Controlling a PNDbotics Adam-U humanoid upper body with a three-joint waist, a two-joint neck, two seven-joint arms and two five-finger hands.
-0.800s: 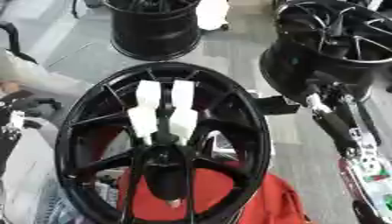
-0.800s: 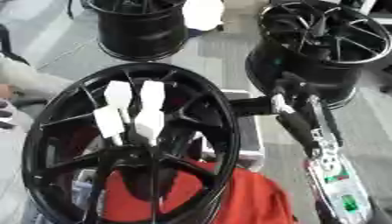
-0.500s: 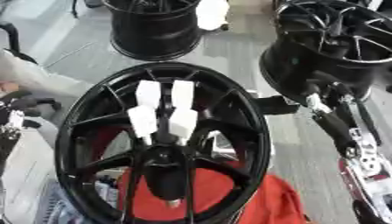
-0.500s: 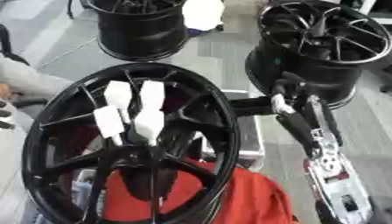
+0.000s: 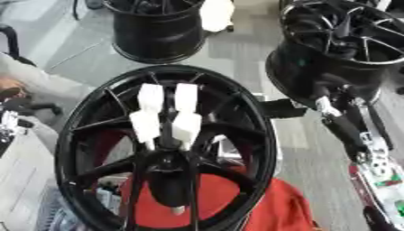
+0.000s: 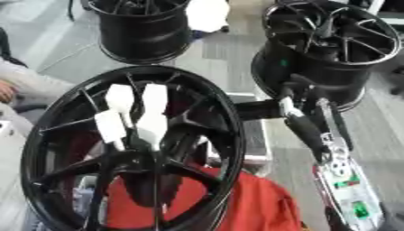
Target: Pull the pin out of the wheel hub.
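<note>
Reached into the wheel hub (image 5: 166, 149) with the left hand (image 5: 167, 115), pale fingers (image 5: 148, 98) straight, open. Pin not made out; pull judged undone. Right hand (image 5: 331, 92) unreadable.

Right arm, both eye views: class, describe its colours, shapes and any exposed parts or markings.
The right arm is a slim black link ending in a dark hand with a small white patch. Lower down, the casing is pale and open, showing a circuit board with green and red parts.
</note>
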